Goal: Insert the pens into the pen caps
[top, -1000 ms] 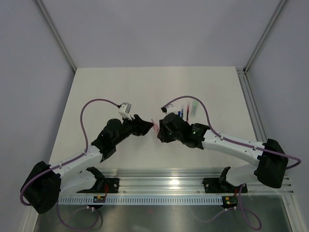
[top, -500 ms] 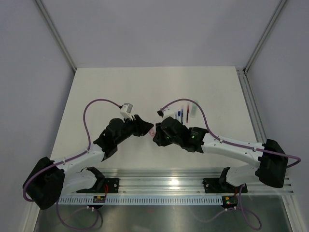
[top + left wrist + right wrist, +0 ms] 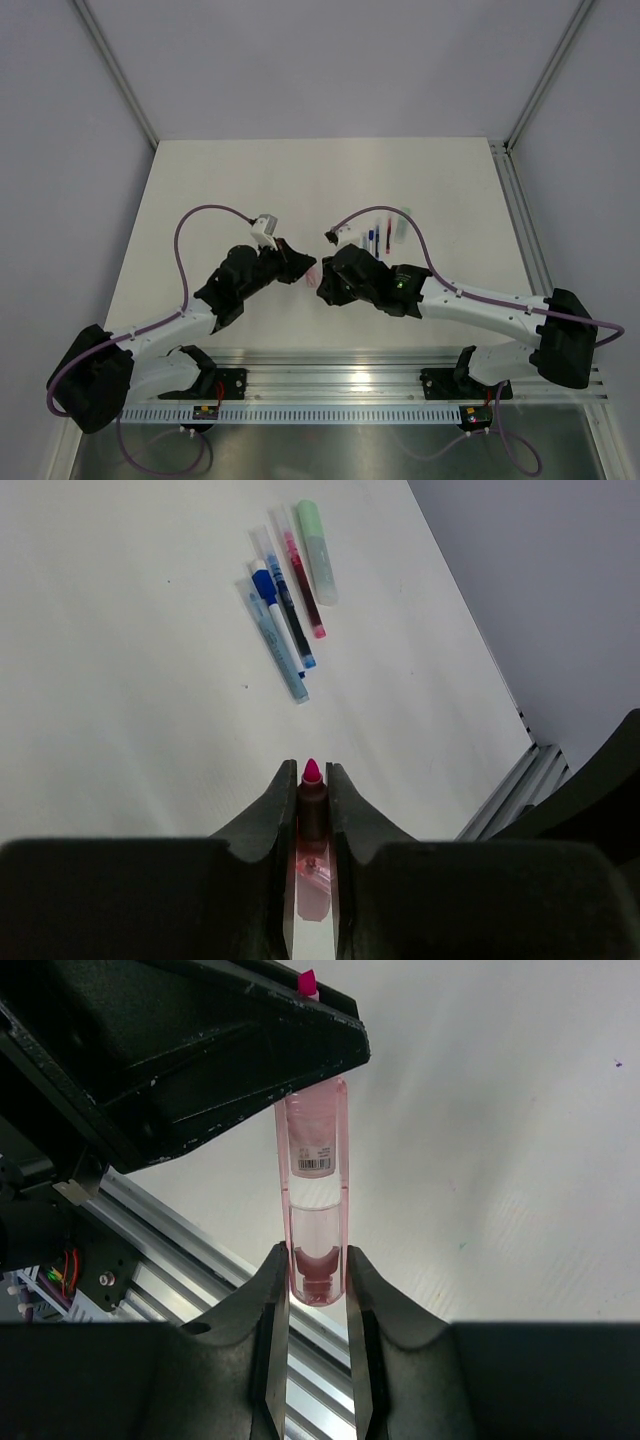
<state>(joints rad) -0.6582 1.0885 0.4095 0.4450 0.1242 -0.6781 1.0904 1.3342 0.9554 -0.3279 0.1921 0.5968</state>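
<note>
Top external: left gripper (image 3: 304, 268) and right gripper (image 3: 322, 284) sit tip to tip over the tabletop (image 3: 250, 180), nearly touching. A small pink piece (image 3: 313, 274) shows in the gap between them; too small here to tell pen from cap. The loose pens (image 3: 376, 236) lie side by side just beyond the right gripper, with the mint green pen (image 3: 401, 224) on the far side of that row.

Left wrist: left gripper narrow, clamped on the pink pen (image 3: 312, 808). The dark barrel sits between the fingers, and the pink nib pokes out just past the fingertips. Well ahead of the gripper on the tabletop: light blue pen (image 3: 280, 655), dark blue pen (image 3: 267, 592), red pen (image 3: 303, 595) and the mint green pen, close together and roughly parallel.

Right wrist: right gripper narrow, pinching the back end of the pink pen's clear barrel. The barrel points straight out from the gripper. Its far end meets the left gripper's finger (image 3: 250, 1040). The pink nib (image 3: 307, 978) is visible beyond that finger's edge.
</note>
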